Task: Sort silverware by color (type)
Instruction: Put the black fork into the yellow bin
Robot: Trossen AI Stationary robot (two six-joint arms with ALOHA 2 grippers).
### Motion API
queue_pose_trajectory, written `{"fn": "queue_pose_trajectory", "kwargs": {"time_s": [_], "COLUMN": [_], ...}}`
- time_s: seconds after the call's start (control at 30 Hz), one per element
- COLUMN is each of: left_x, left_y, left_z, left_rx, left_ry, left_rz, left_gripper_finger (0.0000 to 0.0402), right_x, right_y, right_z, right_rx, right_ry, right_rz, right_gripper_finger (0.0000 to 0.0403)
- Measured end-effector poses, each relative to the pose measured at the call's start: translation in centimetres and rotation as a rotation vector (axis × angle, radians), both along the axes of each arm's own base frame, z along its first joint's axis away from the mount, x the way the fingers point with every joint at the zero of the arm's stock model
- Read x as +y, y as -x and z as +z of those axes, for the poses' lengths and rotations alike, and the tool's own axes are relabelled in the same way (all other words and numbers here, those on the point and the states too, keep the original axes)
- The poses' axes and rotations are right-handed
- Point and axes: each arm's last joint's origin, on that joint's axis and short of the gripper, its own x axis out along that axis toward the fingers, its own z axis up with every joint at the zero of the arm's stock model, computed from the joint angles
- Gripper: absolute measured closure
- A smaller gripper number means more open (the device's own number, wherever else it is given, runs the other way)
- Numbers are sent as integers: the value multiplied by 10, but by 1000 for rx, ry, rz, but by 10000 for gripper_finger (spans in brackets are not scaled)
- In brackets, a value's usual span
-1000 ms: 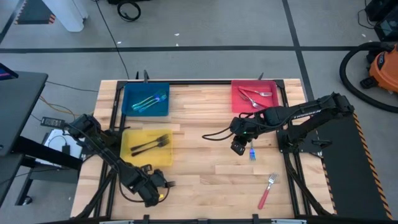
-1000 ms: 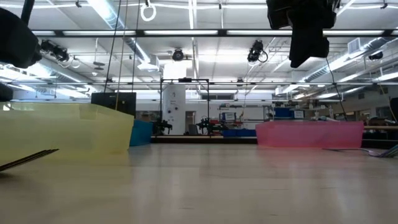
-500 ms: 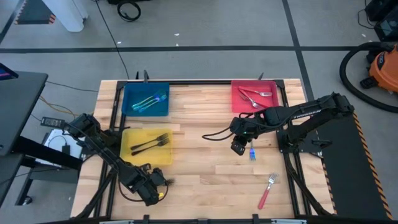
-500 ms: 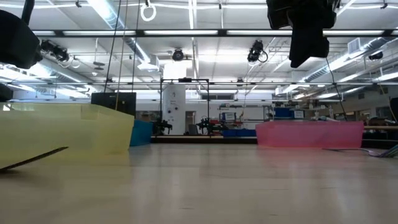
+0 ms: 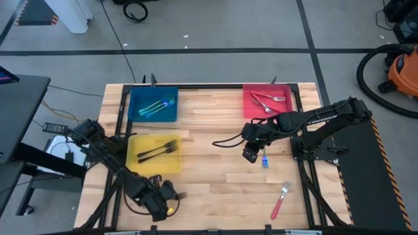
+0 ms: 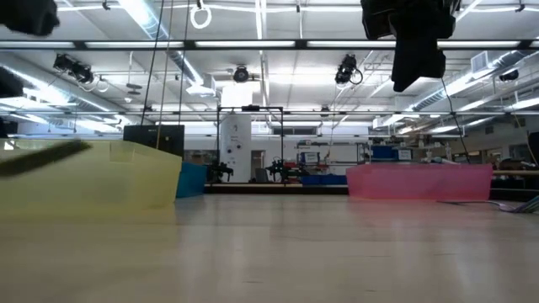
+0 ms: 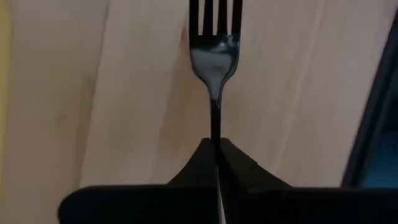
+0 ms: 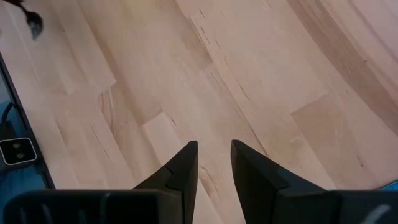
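Now your left pincer point(image 7: 216, 155) pinches the black fork point(image 7: 214, 56), pointing to the right; the yellow tray point(image 5: 134, 163) sits just beside it.

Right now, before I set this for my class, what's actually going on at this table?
A two-armed robot is sorting forks into coloured trays. The left gripper is shut on a black-handled fork at the table's near left corner, beside the yellow tray, which already holds black forks. The right gripper hangs open over bare wood beside a blue fork. A red fork lies loose too.
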Motion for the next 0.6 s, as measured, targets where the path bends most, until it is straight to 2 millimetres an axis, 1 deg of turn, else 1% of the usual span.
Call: {"fn": "queue_pose_trajectory", "kwargs": {"time_s": [0.13, 0.27, 0.43, 0.6], "left_x": [-3, 4, 22, 53], "left_y": [-7, -12, -18, -25], "left_z": [23, 47, 69, 83], "left_rx": [12, 54, 126, 167], "left_ry": [-32, -133, -224, -273], "left_rz": [-49, -88, -152, -148], "left_gripper_finger": [400, 401, 401, 398], "right_x": [0, 0, 4, 11], "right_y": [0, 0, 0, 2], "right_z": [0, 0, 0, 0], "right_rx": [-2, -2, -3, -5], "right_ry": [9, 4, 3, 9], "right_rz": [-9, -25, -9, 17], "right_gripper_finger": [298, 298, 298, 298]}}
